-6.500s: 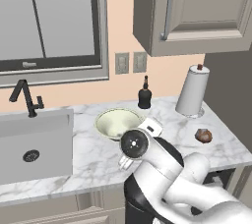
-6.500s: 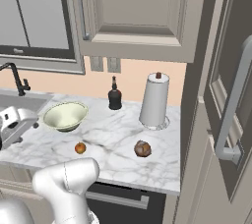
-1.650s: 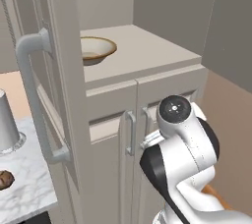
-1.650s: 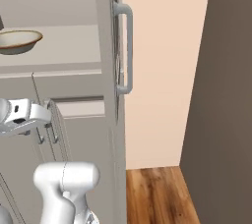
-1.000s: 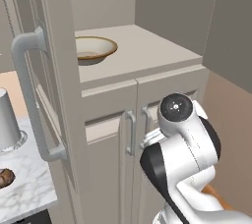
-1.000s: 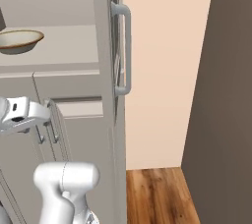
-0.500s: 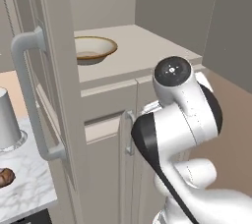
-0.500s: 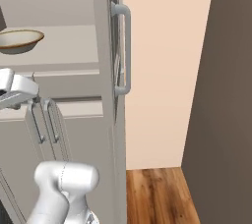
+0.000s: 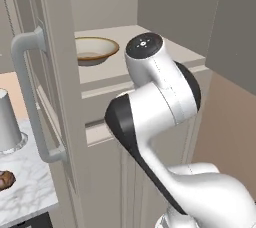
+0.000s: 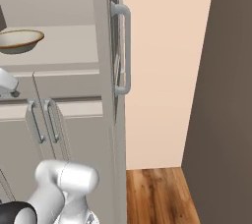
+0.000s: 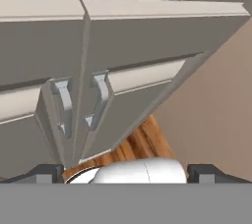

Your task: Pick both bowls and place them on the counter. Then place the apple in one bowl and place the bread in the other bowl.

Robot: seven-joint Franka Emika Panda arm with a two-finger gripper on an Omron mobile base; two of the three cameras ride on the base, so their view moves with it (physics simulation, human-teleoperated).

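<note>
A tan bowl (image 9: pixel 95 51) with a golden-brown rim sits on the beige cabinet shelf (image 9: pixel 150 39), and the right base view has this bowl (image 10: pixel 19 40) at its upper left. My gripper (image 11: pixel 125 171) is open with nothing between its fingertips (image 11: pixel 47 172). It hangs below shelf level and faces the lower cabinet doors. The raised arm (image 9: pixel 155 97) stands in front of the shelf, to the right of the bowl. The bread (image 9: pixel 4 180) lies on the marble counter (image 9: pixel 22 199) at the lower left. The apple is out of view.
An open tall cabinet door with a long handle (image 9: pixel 30 97) stands left of the arm, and its other handle (image 10: pixel 123 46) juts out on the right. Two lower door handles (image 11: pixel 64 105) face the hand. A paper towel roll (image 9: pixel 7 122) stands on the counter. Wood floor (image 10: pixel 157 193) lies to the right.
The arm has swung upward in front of the cabinet, its upper joint now at shelf height. The hand has slid left in the right base view. The bowl has not moved.
</note>
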